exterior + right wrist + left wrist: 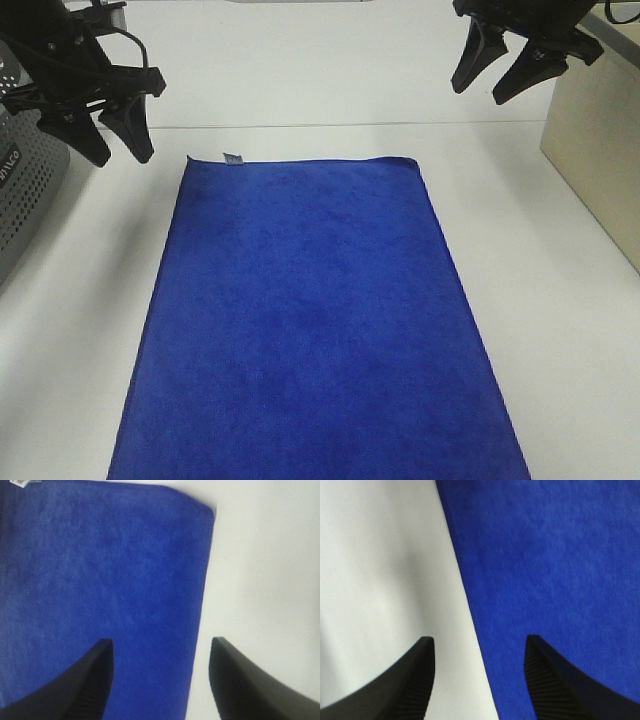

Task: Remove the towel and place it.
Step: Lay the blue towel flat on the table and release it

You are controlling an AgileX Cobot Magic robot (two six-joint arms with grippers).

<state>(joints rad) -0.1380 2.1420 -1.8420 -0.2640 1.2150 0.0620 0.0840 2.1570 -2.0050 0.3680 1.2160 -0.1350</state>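
the towel [320, 320] lies spread flat on the white table [565, 310], its white tag [232, 158] at the far left corner, beside the grey basket [25, 190] and clear of it. the left gripper [122, 152] and right gripper [481, 92] hang above the two far corners, jaws spread, pinching nothing. judging by that, the towel is out of the basket and the laying-out looks done. if it needs shifting, each gripper must drop onto its own corner and pinch the edge.
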